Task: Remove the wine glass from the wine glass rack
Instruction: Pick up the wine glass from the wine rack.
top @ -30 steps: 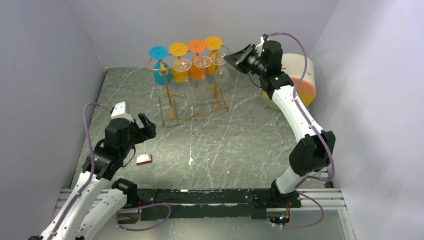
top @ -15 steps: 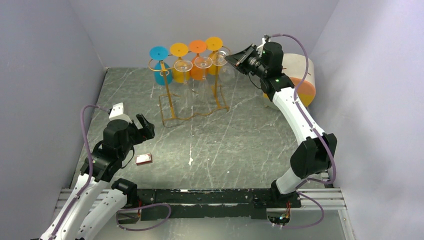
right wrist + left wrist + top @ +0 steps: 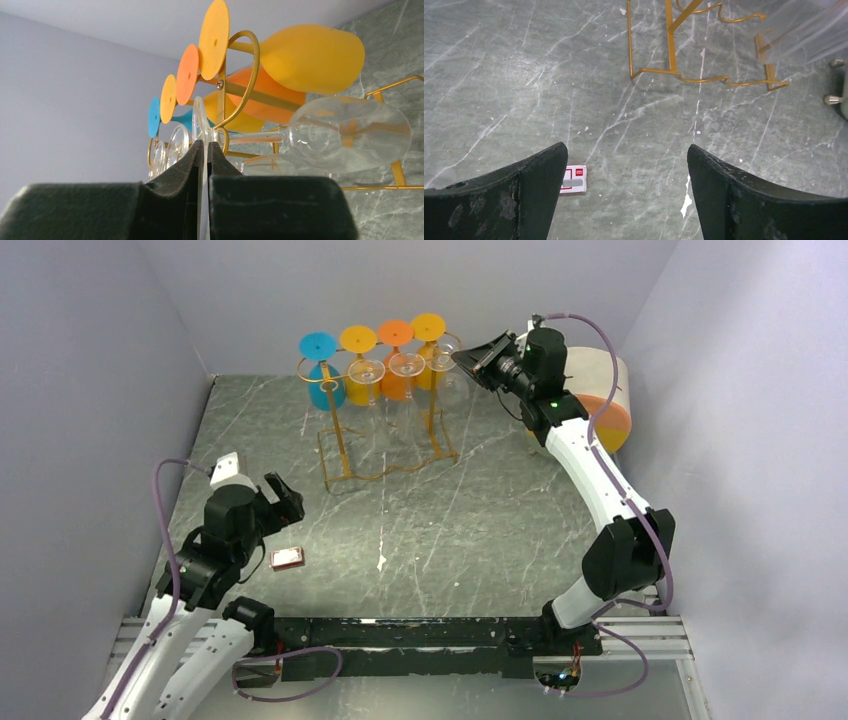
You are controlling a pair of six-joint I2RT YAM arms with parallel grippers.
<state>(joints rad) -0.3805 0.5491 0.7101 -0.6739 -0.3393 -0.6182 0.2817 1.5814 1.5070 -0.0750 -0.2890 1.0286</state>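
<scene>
The gold wire wine glass rack (image 3: pixel 340 435) stands at the back of the table; its base (image 3: pixel 671 45) shows in the left wrist view. Clear and coloured glasses hang upside down from its top bars. At the rack's right end, my right gripper (image 3: pixel 463 356) is shut on the thin round foot (image 3: pixel 201 120) of a clear wine glass (image 3: pixel 350 132). That glass's stem still lies in a gold loop hook (image 3: pixel 250 75). My left gripper (image 3: pixel 283 498) hovers open over the near left of the table, with nothing between its fingers (image 3: pixel 539 175).
Blue (image 3: pixel 318 345), yellow (image 3: pixel 357 338) and orange (image 3: pixel 394 332) glasses hang on the back bar. Two more clear ones (image 3: pixel 366 371) hang in front. A small white and red card (image 3: pixel 287 558) lies beside the left gripper. A white and orange tub (image 3: pixel 612 400) sits behind the right arm.
The left arm has barely moved, still open. The right gripper has closed a little tighter on the glass foot and barely shifted.
</scene>
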